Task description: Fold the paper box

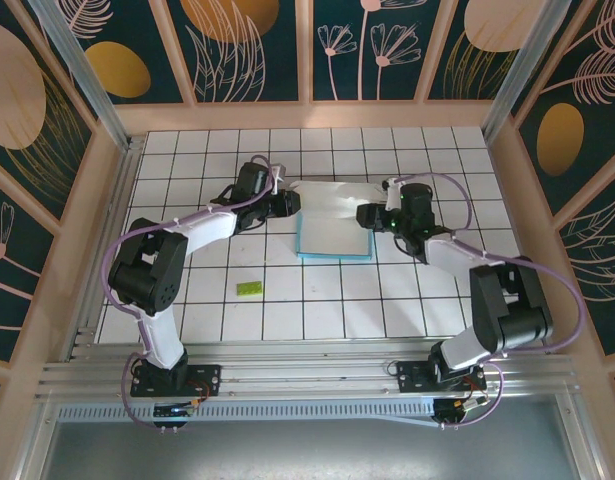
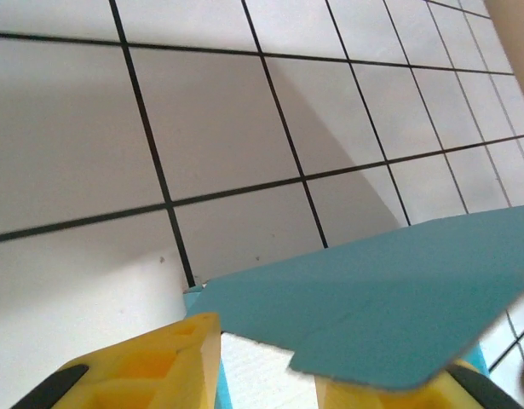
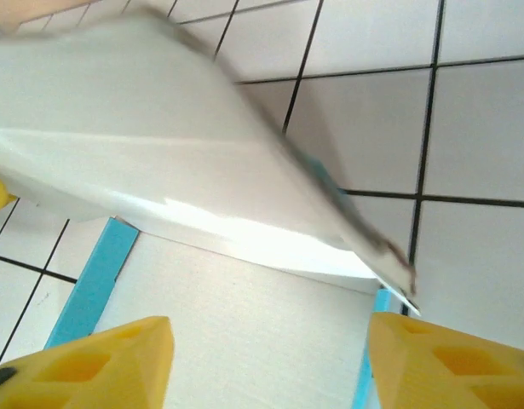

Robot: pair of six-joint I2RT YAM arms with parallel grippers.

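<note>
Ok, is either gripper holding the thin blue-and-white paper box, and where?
Right gripper: open, fingers clear either side of the paper box's white flap, holding nothing. Left gripper: at a blue side flap; grip cannot be told.

Paper box: thin card, light blue on one face and whitish on the other; I see it half folded.
Place: on the tiled table, in the middle.
Base: lies flat, whitish inside with blue edges.
Flap: raised at the far side, tilted away from the base.

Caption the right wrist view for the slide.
Right wrist: jaws apart over the paper box, its white flap raised and blurred, on the tiled table.
</note>
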